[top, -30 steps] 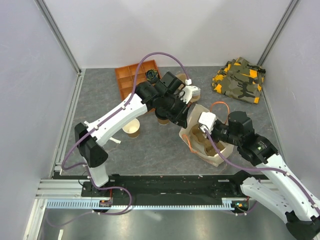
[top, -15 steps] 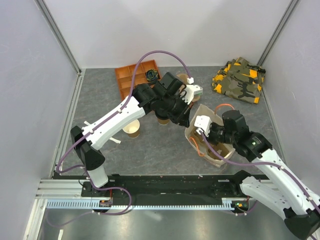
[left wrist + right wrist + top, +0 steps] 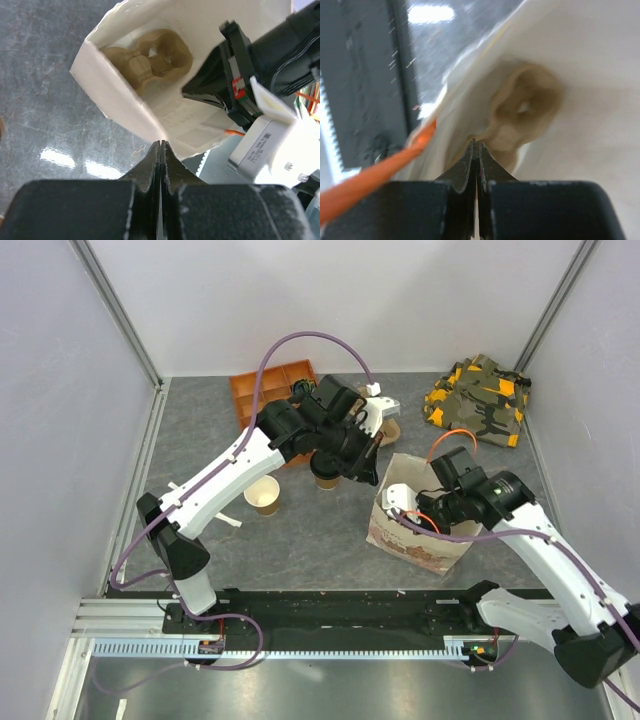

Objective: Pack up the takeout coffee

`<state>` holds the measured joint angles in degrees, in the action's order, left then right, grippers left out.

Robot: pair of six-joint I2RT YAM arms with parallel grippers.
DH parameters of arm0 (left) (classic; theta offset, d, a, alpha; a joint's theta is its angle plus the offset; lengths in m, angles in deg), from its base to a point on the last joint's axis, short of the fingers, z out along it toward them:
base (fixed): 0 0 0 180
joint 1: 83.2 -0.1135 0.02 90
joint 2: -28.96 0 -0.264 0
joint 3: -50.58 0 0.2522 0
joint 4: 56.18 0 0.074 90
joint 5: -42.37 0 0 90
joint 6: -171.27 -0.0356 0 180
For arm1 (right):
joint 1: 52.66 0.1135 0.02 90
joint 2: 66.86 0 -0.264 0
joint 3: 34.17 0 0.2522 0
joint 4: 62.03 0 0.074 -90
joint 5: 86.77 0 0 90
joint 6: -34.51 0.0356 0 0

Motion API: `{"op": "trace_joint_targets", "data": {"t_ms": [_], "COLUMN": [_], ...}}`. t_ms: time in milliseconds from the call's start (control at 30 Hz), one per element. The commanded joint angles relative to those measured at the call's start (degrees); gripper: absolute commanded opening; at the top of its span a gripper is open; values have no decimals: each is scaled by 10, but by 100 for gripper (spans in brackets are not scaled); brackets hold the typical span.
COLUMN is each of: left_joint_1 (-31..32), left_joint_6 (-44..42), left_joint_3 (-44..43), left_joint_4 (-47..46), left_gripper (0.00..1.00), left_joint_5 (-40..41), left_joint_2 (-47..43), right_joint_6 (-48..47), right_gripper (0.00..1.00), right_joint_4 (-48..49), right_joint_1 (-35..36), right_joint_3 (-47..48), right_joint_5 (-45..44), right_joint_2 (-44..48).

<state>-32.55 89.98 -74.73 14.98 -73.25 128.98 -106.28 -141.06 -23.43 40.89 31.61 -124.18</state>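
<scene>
You're early in this job: the takeout coffee [image 3: 324,480] isn't packed yet. It stands on the table [image 3: 300,540], black lid on, partly under the left arm [image 3: 230,465]. It's outside the paper bag [image 3: 418,544], near it but not touching, and nothing grips it.

What looks done: the bag is upright w/ its mouth open, and the pulp cup carrier [image 3: 150,56] lies at the bottom, pockets up. As far as the wrist views show, there's no cup in them.

Left gripper [image 3: 160,146]: jaws pressed together, tips right at the bag's rim. You can't tell from here whether paper is pinched between them.

Right gripper [image 3: 475,145]: jaws also together, poked into the bag mouth beside the orange handle [image 3: 375,175] and aimed at the carrier. It has no cup, and whether it nips the bag wall is unclear.

Left to do, prob.: free one gripper, open it, and take the lidded cup. Then lower it upright into a carrier pocket w/ the other arm holding the mouth wide. Don't confuse it w/ the lidless cup [image 3: 264,496] — that one sits closer to the arm bases.
</scene>
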Motion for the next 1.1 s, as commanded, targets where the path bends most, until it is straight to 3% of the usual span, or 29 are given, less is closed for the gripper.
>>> {"op": "trace_joint_targets", "data": {"t_ms": [0, 433, 567, 800, 1067], "left_joint_1": [-16, -23, -51, -62, -69], "left_joint_6": [7, 15, 14, 4, 2], "left_joint_3": [2, 28, 22, 19, 15], "left_joint_4": [-1, -7, -7, -1, -4], "left_gripper": [2, 2, 12, 13, 13], "left_joint_5": [-4, 20, -9, -14, -6], "left_joint_2": [-16, -24, -26, -31, -35], "right_joint_6": [-70, -115, -113, -127, -72], "right_gripper": [0, 0, 0, 0, 0], "right_joint_4": [-123, -115, -83, -70, 61], "right_joint_1": [-2, -1, -4, -16, -16], "right_joint_3": [23, -30, -25, -35, -95], "right_joint_5": [33, -31, -48, -61, -122], "right_joint_2": [-49, -135, -169, -188, -182]}}
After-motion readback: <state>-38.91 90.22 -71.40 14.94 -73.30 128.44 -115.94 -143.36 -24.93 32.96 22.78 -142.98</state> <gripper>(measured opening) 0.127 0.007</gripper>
